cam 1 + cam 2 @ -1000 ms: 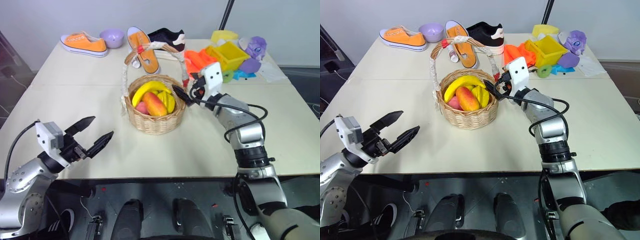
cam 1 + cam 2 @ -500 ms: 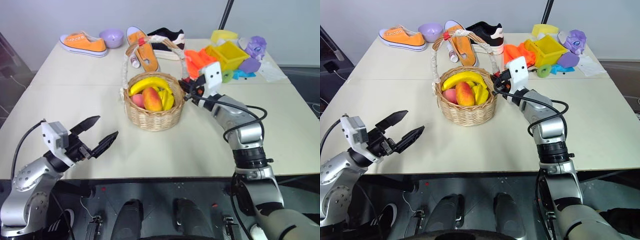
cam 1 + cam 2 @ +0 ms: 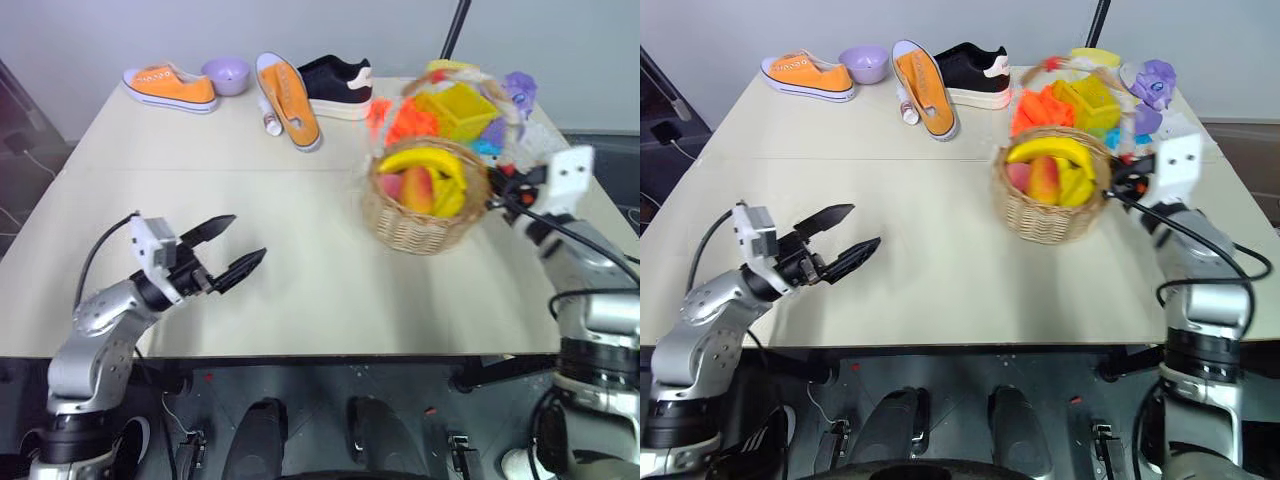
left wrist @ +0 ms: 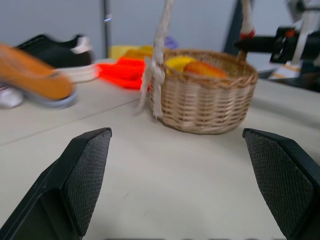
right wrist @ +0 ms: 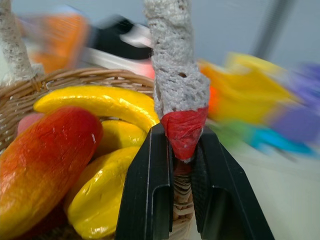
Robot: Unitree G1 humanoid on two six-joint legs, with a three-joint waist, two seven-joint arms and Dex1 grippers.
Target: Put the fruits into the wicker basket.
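Far edge of the pale surface (image 3: pixel 300 260): orange shoe (image 3: pixel 170 87), lavender bowl (image 3: pixel 225 73), second orange shoe (image 3: pixel 286 98), black shoe (image 3: pixel 336 82); right of them, yellow toy cart (image 3: pixel 460 107) among orange, purple and blue toys.

Woven wicker basket (image 3: pixel 420 225), coarse cloth-wrapped handle (image 5: pixel 177 85); glossy, seemingly plastic banana (image 5: pixel 95 102) and mango (image 5: pixel 45 160).

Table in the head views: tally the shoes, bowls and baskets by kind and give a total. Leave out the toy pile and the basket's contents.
Shoes: 3 (orange sneaker, orange shoe, black shoe)
Bowls: 1 (lavender bowl)
Baskets: 1 (wicker basket)
Total: 5
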